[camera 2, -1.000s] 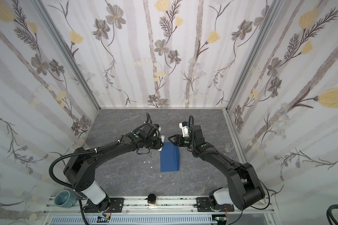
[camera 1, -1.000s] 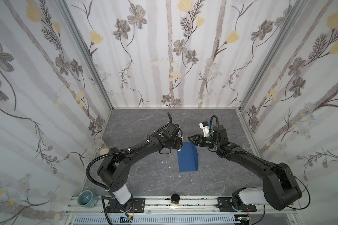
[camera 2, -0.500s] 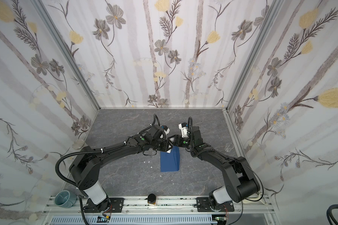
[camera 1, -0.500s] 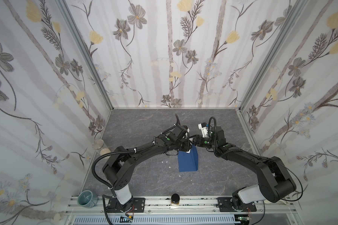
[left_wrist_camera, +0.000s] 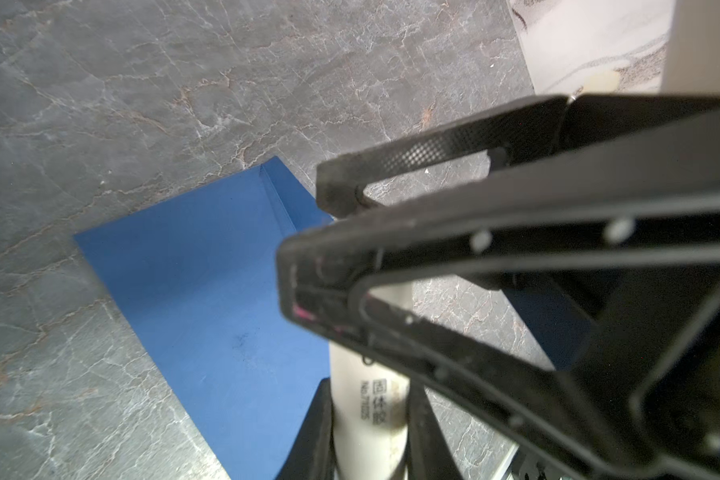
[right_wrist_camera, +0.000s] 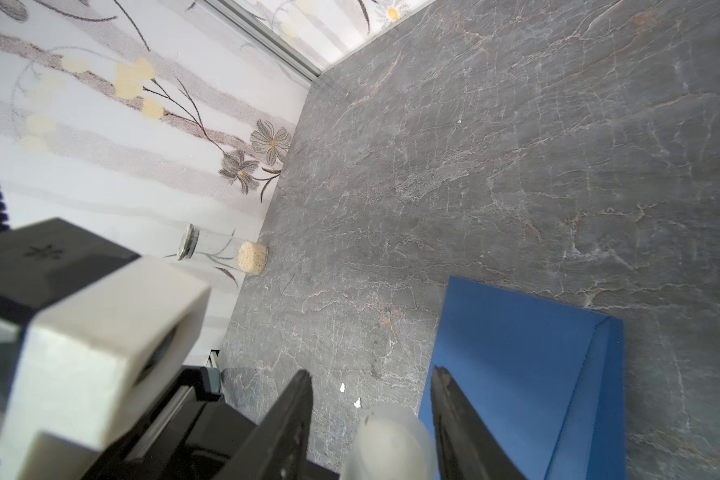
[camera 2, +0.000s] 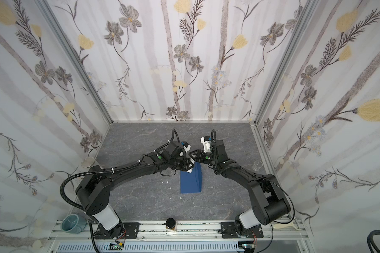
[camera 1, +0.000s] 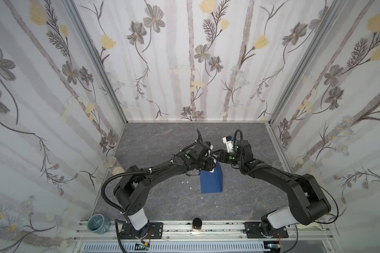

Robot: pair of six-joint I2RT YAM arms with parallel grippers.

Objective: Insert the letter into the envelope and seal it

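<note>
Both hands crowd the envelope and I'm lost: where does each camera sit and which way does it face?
Top views: high at the front, looking down toward the back wall; both arms, the envelope.
Left wrist: on the left arm, looking along the left hand gripping the glue stick; right hand in front.
Right wrist: on the right arm, looking down past its open hand.
Shared: envelope everywhere; glue stick in both wrist views.

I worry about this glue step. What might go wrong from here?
1. The right pincer flanks the end of the glue stick unevenly, one finger nearer; closing may push the tube askew in the left pincer.
2. Both pincers crowd above the far end of the envelope; a slipped tube may land on it.
</note>
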